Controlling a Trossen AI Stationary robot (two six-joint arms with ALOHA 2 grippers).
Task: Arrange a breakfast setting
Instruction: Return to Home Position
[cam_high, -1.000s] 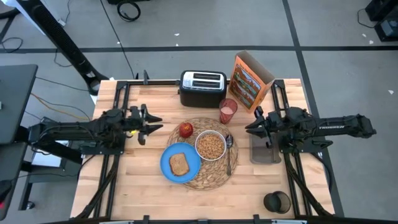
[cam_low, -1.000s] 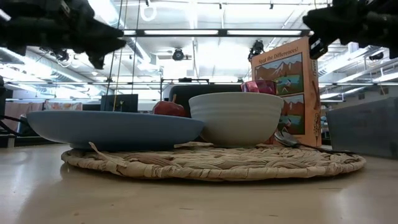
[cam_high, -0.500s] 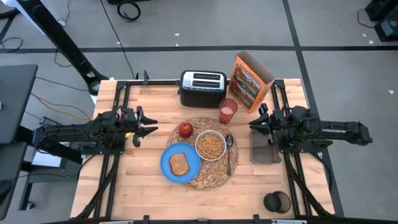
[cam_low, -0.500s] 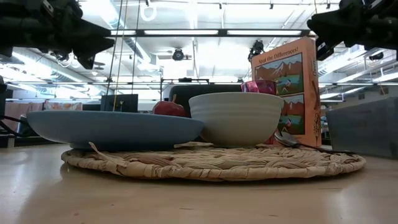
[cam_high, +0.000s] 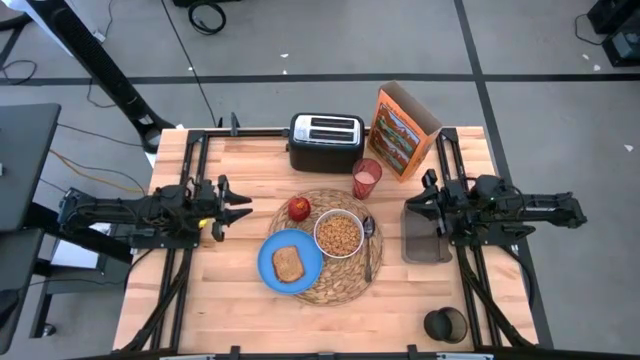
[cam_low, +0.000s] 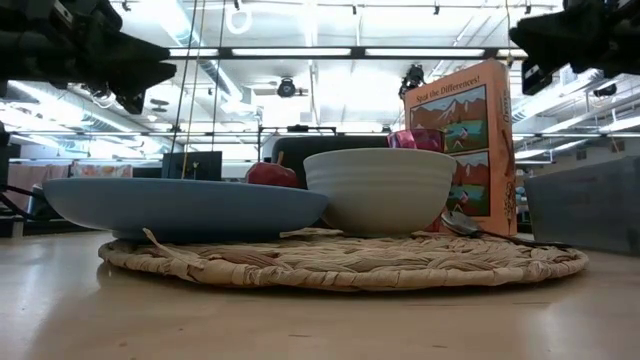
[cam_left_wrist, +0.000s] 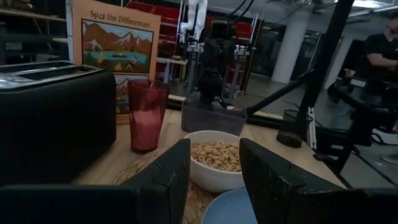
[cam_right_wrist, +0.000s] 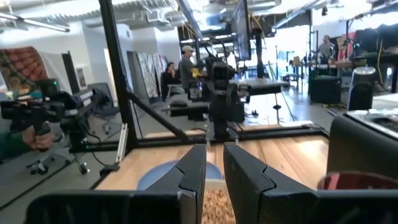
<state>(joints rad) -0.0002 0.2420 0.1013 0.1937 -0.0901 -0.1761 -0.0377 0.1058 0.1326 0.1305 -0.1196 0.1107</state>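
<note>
Seven pieces of the setting sit mid-table (cam_high: 230, 300), none of them held.

- Woven placemat (cam_high: 345, 290) lies in the centre.
- Blue plate (cam_high: 270, 252) is on the mat's near-left part, overhanging the edge, with the toast slice (cam_high: 289, 264) flat on it.
- White bowl (cam_high: 316, 234) (full of cereal) stands just beside the plate, on its far-right side.
- Red apple (cam_high: 299, 208) is at the mat's far-left edge.
- Spoon (cam_high: 368, 250) lies along the mat's right side, long axis near-to-far, bowl end toward the toaster (cam_high: 326, 140).
- Pink cup (cam_high: 366, 178) stands just off the mat's far-right edge, between the toaster and the cereal box (cam_high: 403, 130).

Left gripper (cam_high: 240, 207) is left of the mat, up off the wood, pointing toward the apple and well apart from it. Its fingers are spread and empty; bowl and plate show through the gap in its wrist view.

Right gripper (cam_high: 412, 208) is right of the mat, above the grey organizer (cam_high: 425, 248), pointing toward the spoon and cup. Its fingers are parted only narrowly, with nothing between them.

Judgement: the arranging looks done, and what remains is folding both arms to rest. The setting lies between the two grippers, straight ahead of each. The safe line for both is therefore directly backward, away from centre. The right arm is nearer to the one tippable thing, the cup.
</note>
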